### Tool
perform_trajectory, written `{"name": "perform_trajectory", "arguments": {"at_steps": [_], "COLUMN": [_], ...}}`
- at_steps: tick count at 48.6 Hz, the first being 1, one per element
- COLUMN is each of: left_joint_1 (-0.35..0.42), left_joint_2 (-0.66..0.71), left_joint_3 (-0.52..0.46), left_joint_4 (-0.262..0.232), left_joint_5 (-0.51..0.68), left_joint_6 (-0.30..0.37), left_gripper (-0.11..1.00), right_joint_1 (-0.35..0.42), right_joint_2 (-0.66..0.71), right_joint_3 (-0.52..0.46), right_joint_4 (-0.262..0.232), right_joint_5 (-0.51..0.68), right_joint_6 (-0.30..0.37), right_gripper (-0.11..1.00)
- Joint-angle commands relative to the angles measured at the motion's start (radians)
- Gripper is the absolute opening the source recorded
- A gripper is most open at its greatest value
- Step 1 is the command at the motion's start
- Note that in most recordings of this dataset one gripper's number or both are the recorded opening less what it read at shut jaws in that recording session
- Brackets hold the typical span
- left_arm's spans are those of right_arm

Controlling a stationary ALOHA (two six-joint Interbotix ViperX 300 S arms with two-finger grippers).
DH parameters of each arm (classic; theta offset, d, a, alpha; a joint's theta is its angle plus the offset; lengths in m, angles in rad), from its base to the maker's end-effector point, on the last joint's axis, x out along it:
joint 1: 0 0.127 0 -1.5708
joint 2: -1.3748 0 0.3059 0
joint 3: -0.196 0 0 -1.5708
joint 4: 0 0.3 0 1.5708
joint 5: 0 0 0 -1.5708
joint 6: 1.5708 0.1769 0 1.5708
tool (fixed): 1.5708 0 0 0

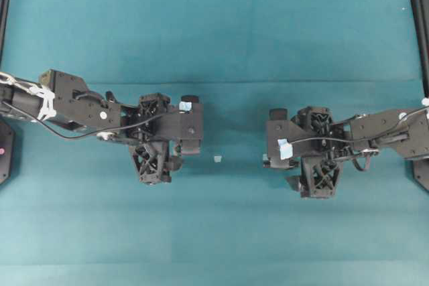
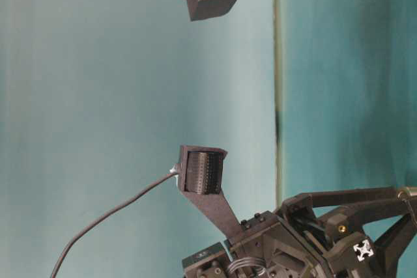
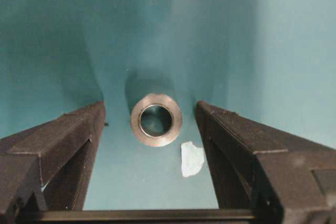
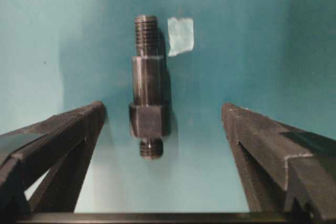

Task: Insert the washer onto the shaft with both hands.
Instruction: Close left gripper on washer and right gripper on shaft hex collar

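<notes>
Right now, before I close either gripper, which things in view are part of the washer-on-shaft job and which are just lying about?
Part of the job:
- washer, lying flat between the open left gripper fingers
- shaft, lying between the open right gripper fingers

Just lying about:
- pale blue tape bit beside the washer
- pale blue tape bit beside the shaft's threaded end
- teal table cover

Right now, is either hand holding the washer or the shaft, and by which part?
Nothing is held. The washer lies flat on the mat between the open left hand, untouched. The shaft lies between the open right hand, also untouched.
</notes>
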Motion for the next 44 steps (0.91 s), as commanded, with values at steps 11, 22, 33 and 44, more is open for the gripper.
{"name": "perform_trajectory", "arguments": {"at_steps": [11, 22, 33, 44], "left_joint_1": [-0.002, -0.002, -0.002, -0.002], "left_joint_2": [-0.009, -0.009, -0.015, -0.017], "left_joint_3": [-0.005, -0.003, -0.008, -0.002], "left_joint_4": [0.003, 0.003, 0.003, 0.003], "left_joint_5": [0.000, -0.002, 0.000, 0.000], "left_joint_6": [0.003, 0.005, 0.003, 0.003], "left_gripper": [0.78, 0.78, 0.78, 0.78], "right_joint_1": [-0.002, -0.003, -0.003, -0.003], "right_joint_2": [-0.023, -0.018, -0.017, -0.015], "right_joint_3": [-0.003, -0.008, -0.006, -0.003], "right_joint_4": [-0.002, -0.002, 0.000, 0.000], "right_joint_5": [-0.003, -0.021, -0.023, -0.023], "right_joint_6": [0.006, 0.006, 0.006, 0.008], "right_gripper": [0.78, 0.78, 0.78, 0.78]}}
